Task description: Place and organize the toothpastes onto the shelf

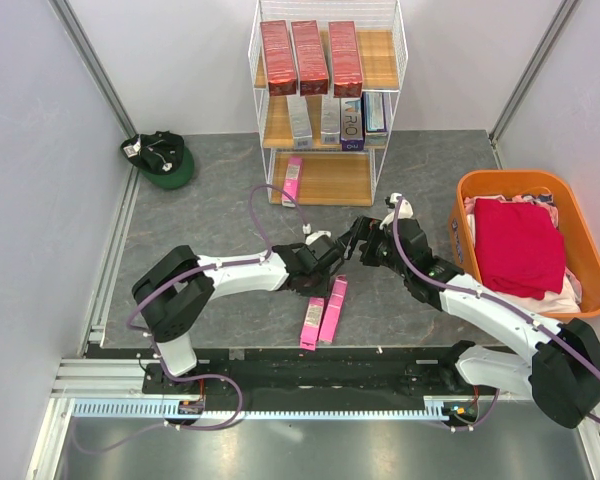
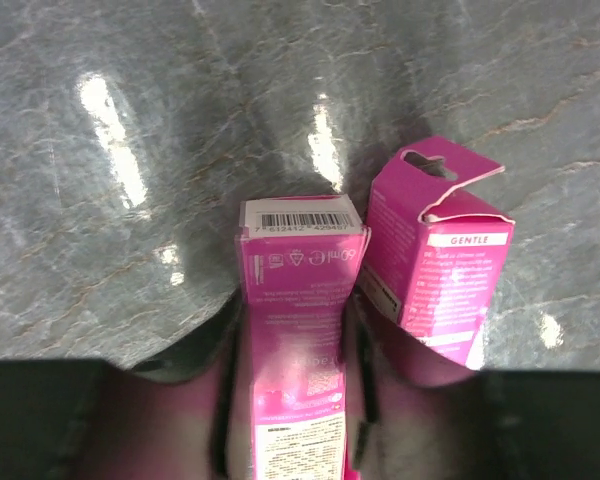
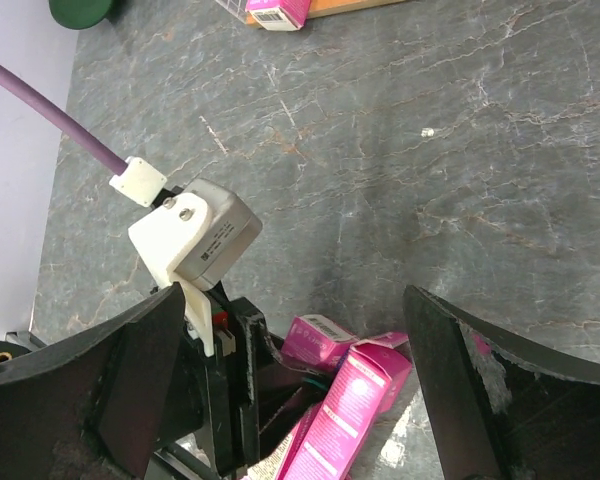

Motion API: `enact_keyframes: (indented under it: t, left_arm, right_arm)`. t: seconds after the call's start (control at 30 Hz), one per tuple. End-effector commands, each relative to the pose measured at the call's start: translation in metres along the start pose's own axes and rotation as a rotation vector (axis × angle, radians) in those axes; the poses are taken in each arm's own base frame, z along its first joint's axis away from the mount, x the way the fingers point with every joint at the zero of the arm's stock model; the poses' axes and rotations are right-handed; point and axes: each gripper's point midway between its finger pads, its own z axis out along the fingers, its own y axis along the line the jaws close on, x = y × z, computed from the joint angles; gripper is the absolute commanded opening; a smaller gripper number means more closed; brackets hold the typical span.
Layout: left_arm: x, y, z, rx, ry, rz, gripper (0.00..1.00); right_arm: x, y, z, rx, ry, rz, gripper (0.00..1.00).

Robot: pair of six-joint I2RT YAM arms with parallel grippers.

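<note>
Grey tabletop (image 1: pixel 210 200), pick step: left fingers (image 2: pixel 180 430) clamp pink cardboard toothpaste box (image 2: pixel 298 330), right fingers (image 3: pixel 500 400) splayed empty; next lift onto white wire shelf (image 1: pixel 335 180).

Bright pink toothpaste box (image 2: pixel 298 300), grey marble-veined table (image 2: pixel 130 150)

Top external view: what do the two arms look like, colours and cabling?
Both the left arm and right arm have white links between bulky black joints, black jaws, and a purple cable running along each. The left wrist carries a white boxy housing.
</note>
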Motion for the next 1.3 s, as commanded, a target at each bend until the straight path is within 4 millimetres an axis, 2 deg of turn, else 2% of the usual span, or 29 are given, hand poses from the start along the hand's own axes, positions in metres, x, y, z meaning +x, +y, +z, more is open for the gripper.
enact_keyframes:
  t: [0.0, 0.17, 0.27, 0.3, 0.33, 0.37, 0.4, 0.43, 0.47, 0.5, 0.53, 0.57, 0.67, 0.7, 0.77, 0.8, 0.87, 0.9, 0.93, 1.0, 1.13, 1.27]
  left_arm:
    - [0.007, 0.026, 0.002, -0.124, 0.008, 0.016, 0.31]
    - [-0.015, 0.031, -0.025, -0.094, -0.079, -0.031, 0.33]
    - [-0.034, 0.039, -0.046, -0.058, -0.144, -0.083, 0.34]
    - [-0.038, 0.050, -0.048, -0.062, -0.156, -0.111, 0.34]
    - [-0.047, 0.049, -0.063, -0.011, -0.191, -0.134, 0.35]
    - [-0.064, 0.054, -0.068, 0.023, -0.238, -0.181, 0.35]
    - [-0.062, 0.062, -0.070, 0.044, -0.246, -0.206, 0.35]
    - [-0.071, 0.056, -0.086, 0.139, -0.277, -0.238, 0.36]
    - [-0.084, 0.069, -0.092, 0.170, -0.315, -0.298, 0.36]
    - [-0.089, 0.071, -0.094, 0.227, -0.354, -0.348, 0.35]
    - [-0.095, 0.066, -0.110, 0.321, -0.378, -0.374, 0.36]
    - [-0.106, 0.079, -0.113, 0.352, -0.430, -0.431, 0.36]
    - [-0.118, 0.088, -0.130, 0.450, -0.497, -0.553, 0.38]
    - [-0.128, 0.085, -0.140, 0.499, -0.537, -0.600, 0.39]
    - [-0.130, 0.089, -0.142, 0.536, -0.564, -0.659, 0.41]
    - [-0.141, 0.083, -0.153, 0.610, -0.603, -0.707, 0.41]
    - [-0.136, 0.084, -0.148, 0.660, -0.593, -0.766, 0.42]
    - [-0.139, 0.082, -0.150, 0.701, -0.593, -0.815, 0.42]
    - [-0.144, 0.079, -0.155, 0.744, -0.612, -0.818, 0.42]
    - [-0.144, 0.077, -0.153, 0.763, -0.595, -0.847, 0.42]
    - [-0.147, 0.073, -0.161, 0.811, -0.608, -0.849, 0.43]
    - [-0.146, 0.071, -0.165, 0.829, -0.609, -0.841, 0.43]
  right_arm:
    - [-0.006, 0.001, -0.005, -0.003, -0.025, -0.018, 0.98]
    - [-0.008, 0.003, -0.007, -0.005, -0.031, -0.021, 0.98]
    - [-0.009, 0.005, -0.008, -0.016, -0.032, -0.021, 0.98]
    - [-0.010, 0.007, -0.008, -0.023, -0.032, -0.021, 0.98]
    - [-0.010, 0.008, -0.009, -0.029, -0.031, -0.018, 0.98]
    - [-0.010, 0.010, -0.009, -0.033, -0.031, -0.017, 0.98]
    - [-0.010, 0.012, -0.009, -0.042, -0.032, -0.016, 0.98]
    - [-0.009, 0.015, -0.009, -0.049, -0.030, -0.020, 0.98]
    - [-0.007, 0.016, -0.009, -0.053, -0.026, -0.021, 0.98]
    - [-0.005, 0.021, -0.009, -0.062, -0.027, -0.025, 0.98]
    - [-0.003, 0.023, -0.009, -0.069, -0.023, -0.027, 0.98]
    - [-0.003, 0.028, -0.008, -0.080, -0.028, -0.028, 0.98]
    - [0.004, 0.041, -0.009, -0.107, -0.031, -0.030, 0.98]
    - [0.009, 0.048, -0.010, -0.119, -0.028, -0.037, 0.98]
    - [0.013, 0.059, -0.010, -0.140, -0.035, -0.047, 0.98]
    - [0.023, 0.070, -0.012, -0.167, -0.017, -0.067, 0.98]
    - [0.029, 0.082, -0.010, -0.175, -0.016, -0.104, 0.98]
    - [0.041, 0.093, -0.013, -0.197, 0.003, -0.130, 0.98]
    - [0.042, 0.099, -0.013, -0.198, -0.007, -0.143, 0.98]
    - [0.058, 0.112, -0.015, -0.224, 0.013, -0.178, 0.98]
    - [0.072, 0.118, -0.013, -0.224, 0.012, -0.198, 0.95]
    - [0.072, 0.123, -0.009, -0.229, -0.019, -0.199, 0.90]
